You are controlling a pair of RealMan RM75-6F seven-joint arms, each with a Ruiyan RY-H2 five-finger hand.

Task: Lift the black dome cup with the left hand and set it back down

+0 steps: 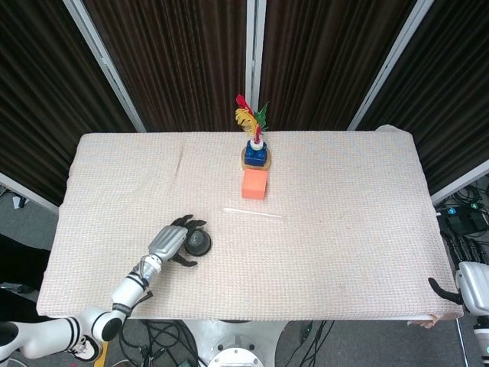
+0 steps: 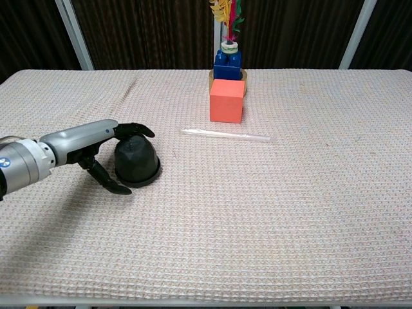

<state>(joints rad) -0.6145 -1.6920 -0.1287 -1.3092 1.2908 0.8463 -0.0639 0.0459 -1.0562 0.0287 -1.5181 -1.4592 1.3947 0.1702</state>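
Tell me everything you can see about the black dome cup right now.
The black dome cup is matte black, rounded on top with a wider flat rim at its base, standing mouth down on the woven tablecloth near the front left. The left robot hand reaches around it from the left, fingers along its far side, thumb low beside it; actual contact is unclear.

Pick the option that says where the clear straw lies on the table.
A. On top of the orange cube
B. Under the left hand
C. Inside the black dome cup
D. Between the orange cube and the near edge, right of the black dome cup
D: the clear straw lies flat on the cloth just in front of the orange cube, well right of the black dome cup and the left hand.
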